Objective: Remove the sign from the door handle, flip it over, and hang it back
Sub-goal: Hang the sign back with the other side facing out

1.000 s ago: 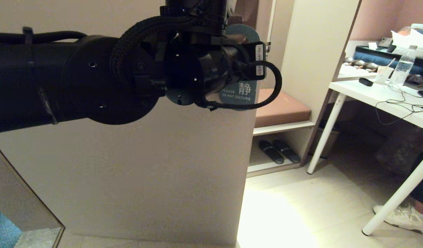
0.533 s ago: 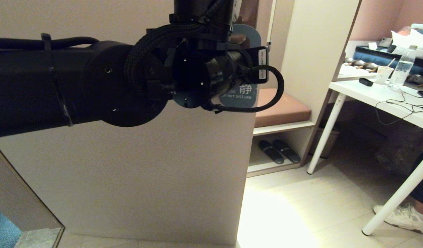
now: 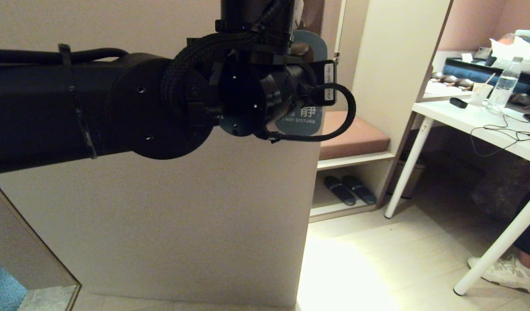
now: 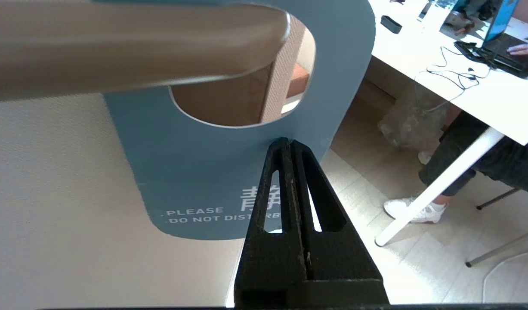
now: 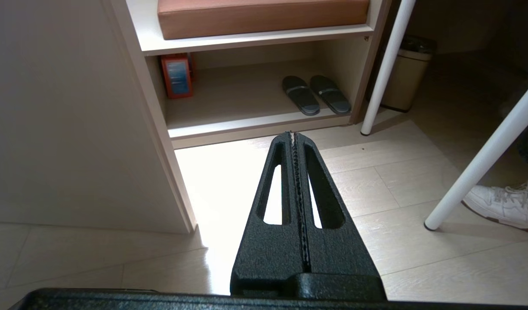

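Head view: the left arm hides most of the slate-blue sign (image 3: 306, 119), which hangs at the door's edge. Left wrist view: the door handle (image 4: 130, 43) passes through the sign's (image 4: 195, 172) hole; the left gripper (image 4: 286, 144) is shut, empty, in front of the card just under the handle; it looks thin, light, stiff, probably slick. Right wrist view: the right gripper (image 5: 293, 135), fingers together, holds nothing, well below the handle.

A hotel room: a "DO NOT DISTURB" sign (image 4: 229, 172), slippers (image 5: 315, 94) under a cushioned bench (image 3: 351, 136), white desk (image 3: 476, 125).
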{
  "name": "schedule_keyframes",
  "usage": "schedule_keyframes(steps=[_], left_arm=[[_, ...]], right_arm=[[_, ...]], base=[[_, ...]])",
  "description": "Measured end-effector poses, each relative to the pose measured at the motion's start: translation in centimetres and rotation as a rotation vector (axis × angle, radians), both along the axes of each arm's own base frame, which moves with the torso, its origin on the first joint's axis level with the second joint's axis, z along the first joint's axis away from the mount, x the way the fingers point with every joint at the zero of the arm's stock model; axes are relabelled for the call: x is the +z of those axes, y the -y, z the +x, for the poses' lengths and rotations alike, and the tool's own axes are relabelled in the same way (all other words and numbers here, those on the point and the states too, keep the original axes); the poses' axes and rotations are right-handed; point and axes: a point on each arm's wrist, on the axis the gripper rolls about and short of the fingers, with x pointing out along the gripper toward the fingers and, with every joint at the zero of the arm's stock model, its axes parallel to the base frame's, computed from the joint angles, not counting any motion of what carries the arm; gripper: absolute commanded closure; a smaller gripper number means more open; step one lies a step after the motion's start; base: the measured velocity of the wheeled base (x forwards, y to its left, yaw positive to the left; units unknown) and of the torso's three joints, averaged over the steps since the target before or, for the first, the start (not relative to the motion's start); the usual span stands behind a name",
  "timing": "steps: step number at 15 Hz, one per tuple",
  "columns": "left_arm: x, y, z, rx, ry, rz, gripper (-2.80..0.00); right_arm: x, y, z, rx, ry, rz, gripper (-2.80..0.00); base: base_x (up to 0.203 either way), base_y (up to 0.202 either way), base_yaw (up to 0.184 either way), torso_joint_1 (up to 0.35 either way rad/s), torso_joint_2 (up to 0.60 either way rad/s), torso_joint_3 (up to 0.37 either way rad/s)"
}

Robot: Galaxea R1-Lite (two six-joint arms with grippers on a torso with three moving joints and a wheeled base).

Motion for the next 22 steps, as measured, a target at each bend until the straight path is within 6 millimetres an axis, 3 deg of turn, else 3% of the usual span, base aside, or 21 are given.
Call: schedule_keyframes(steps=[7,14,22], left_arm=[[0.4,-0.3,-0.9,0.147,0.017,-0.017,0.0],[0.4,-0.3,-2.4,0.14,0.018,-0.01,0.0],[-0.1,0.7,-1.9,0.131,0.021,-0.022,0.0]], right_arm=[[0.0,0.0,0.0,0.0,0.0,0.0,0.0],[0.0,0.0,0.0,0.0,0.0,0.0,0.0],[0.0,0.0,0.0,0.0,0.0,0.0,0.0]], base=[[0.0,0.0,0.0,0.0,0.0,0.0],[0.0,0.0,0.0,0.0,0.0,0.0],[0.0,0.0,0.0,0.0,0.0,0.0]])
